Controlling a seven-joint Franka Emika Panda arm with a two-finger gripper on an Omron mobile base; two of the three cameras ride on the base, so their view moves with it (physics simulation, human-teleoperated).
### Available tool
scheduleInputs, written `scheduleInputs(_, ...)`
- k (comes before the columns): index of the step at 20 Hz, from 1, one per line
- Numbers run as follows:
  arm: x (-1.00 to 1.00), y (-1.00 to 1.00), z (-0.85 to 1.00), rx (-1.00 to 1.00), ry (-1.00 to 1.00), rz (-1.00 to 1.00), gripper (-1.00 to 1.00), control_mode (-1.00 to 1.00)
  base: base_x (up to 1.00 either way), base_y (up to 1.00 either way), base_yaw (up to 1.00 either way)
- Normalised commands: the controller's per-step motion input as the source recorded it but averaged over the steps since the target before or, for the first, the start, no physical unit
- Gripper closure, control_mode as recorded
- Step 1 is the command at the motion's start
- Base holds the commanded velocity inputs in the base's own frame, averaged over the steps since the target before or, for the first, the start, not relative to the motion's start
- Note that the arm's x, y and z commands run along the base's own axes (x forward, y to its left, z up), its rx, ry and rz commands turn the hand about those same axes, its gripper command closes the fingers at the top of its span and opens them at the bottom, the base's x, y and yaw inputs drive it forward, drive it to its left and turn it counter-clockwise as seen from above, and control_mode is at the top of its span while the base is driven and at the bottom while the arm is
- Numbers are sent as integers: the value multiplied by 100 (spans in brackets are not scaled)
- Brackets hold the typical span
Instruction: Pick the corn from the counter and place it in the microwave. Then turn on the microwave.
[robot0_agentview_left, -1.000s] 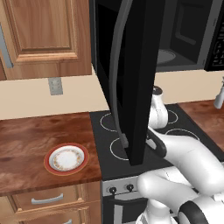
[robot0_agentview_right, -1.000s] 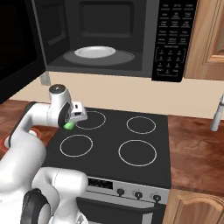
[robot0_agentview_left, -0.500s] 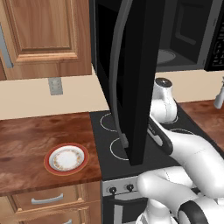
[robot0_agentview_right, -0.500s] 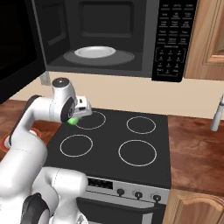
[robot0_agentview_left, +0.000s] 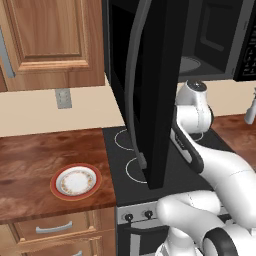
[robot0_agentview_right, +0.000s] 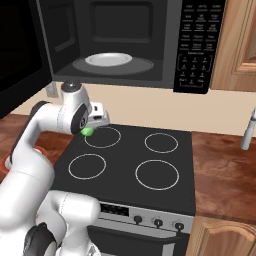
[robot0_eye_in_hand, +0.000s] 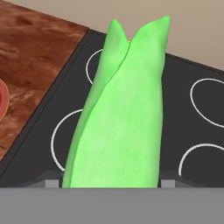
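One bright green corn (robot0_eye_in_hand: 118, 113) sits clamped in my end effector (robot0_agentview_right: 91, 126), its smooth husk tapering to a split, leafy tip that points away from my hand camera. From the right base camera just a small green nub of it (robot0_agentview_right: 87, 131) pokes out below my white wrist. My jaws stand fairly wide, closed on the cob's thick body, with the dark finger tips (robot0_eye_in_hand: 48, 180) flanking its base.

I'm holding it in the air over the flat black stovetop (robot0_agentview_right: 130, 167), above the far-left white ring burner (robot0_agentview_right: 102, 137), below the microwave (robot0_agentview_right: 125, 45). That big black box hangs open: its door (robot0_agentview_left: 155, 90), dark and glossy with a long curved grey handle (robot0_agentview_left: 134, 85), swings out to the left. Inside, a round pale turntable (robot0_agentview_right: 108, 59) lies on the cavity floor. The button panel (robot0_agentview_right: 196, 45) runs down the right side.

Off to the left, the glossy reddish-brown wood-grain surface (robot0_agentview_left: 30, 165) carries a round white plate with a red rim (robot0_agentview_left: 76, 181). Light wooden drawers with grey handles (robot0_agentview_left: 50, 229) sit below it, and a wooden cabinet (robot0_agentview_left: 50, 40) hangs above.
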Motion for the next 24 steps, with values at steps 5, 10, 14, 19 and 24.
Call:
scheduleInputs(5,-6,-16,34,0,-5,-3,100,-100,0,0,0)
scheduleInputs(10,-7,-14,32,0,-4,-3,100,-100,0,0,0)
scheduleInputs(14,-7,-13,32,-1,-3,-3,100,-100,0,0,0)
scheduleInputs(19,-8,-10,31,-1,-3,-3,100,-100,0,0,0)
scheduleInputs(24,-5,-10,32,-2,-3,-3,100,-100,0,0,0)
